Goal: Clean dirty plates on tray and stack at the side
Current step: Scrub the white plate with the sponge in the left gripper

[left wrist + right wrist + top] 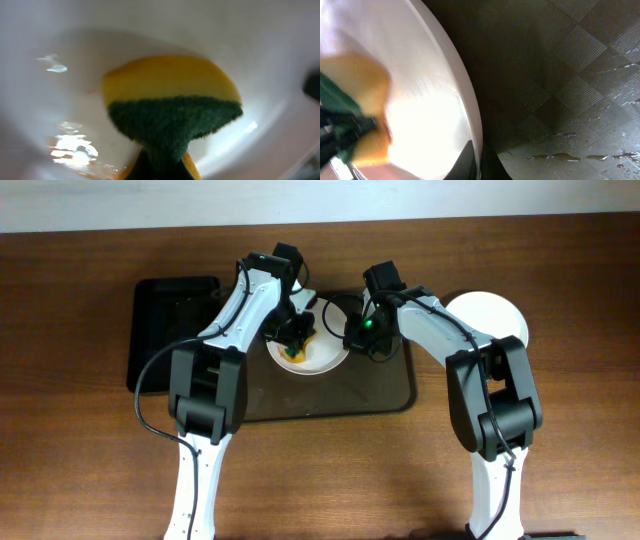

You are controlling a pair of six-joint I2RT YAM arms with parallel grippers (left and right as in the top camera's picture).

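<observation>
Large dark brown rectangular tray (380, 385) sits mid-worktop, long side across the view, on the brown wooden worktop (80, 460). A black rectangular bin (165, 330) stands just beside the tray's left end. One round white shallow plate (322, 362) lies flat on the tray, in its upper left-of-centre part. Both arms reach in over it from either side. The left gripper (296, 338) is directly above the plate's inner surface, closed on a yellow sponge with green scouring face (170, 95). The sponge is pinched at its middle and pressed flat against the plate. The left wrist view shows an orange-brown smear (75, 150) on the plate beside the sponge, lower left, with wet glare over it. The right gripper (352, 338) is at the plate's right edge, clamped on the rim. In the right wrist view one dark finger lies on each side of the rim at the bottom of frame, with the tray's checkered surface next to it. Water drops (570, 156) are scattered on that surface. Off the tray, on the worktop by its upper right corner, is a second round white plate (495, 315), partly hidden by the right arm. Whether it is one plate or a stack cannot be told.
</observation>
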